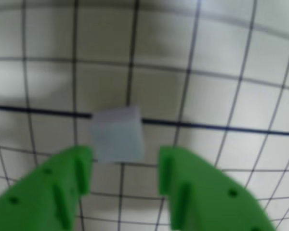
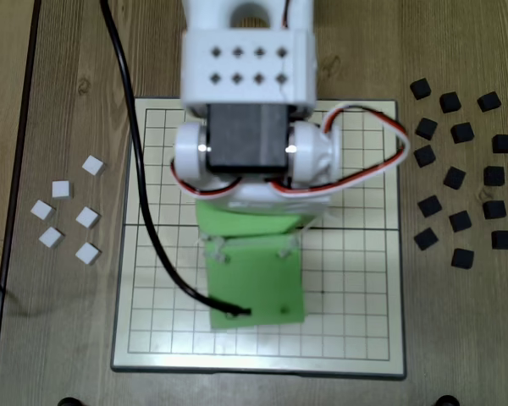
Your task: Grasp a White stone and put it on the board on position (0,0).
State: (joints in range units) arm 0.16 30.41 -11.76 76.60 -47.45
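My gripper (image 1: 125, 166) hangs low over the board (image 1: 48, 82), its two green fingers (image 1: 53, 192) spread apart, with nothing between them. In the wrist view the White stone (image 1: 117, 134) lies flat on the board just ahead of my fingertips, centred on the gap between them and touching neither finger. It sits on the board's dark fold line, covering the spot where a thin grid line crosses it.

In the fixed view my arm (image 2: 245, 101) and its green wrist plate (image 2: 254, 271) cover the middle of the board (image 2: 356, 321), so the stone is hidden there. Six more white stones (image 2: 68, 211) lie loose on the wooden table (image 2: 68, 85) left of the board, and black blocks (image 2: 461, 173) are scattered to the board's right.
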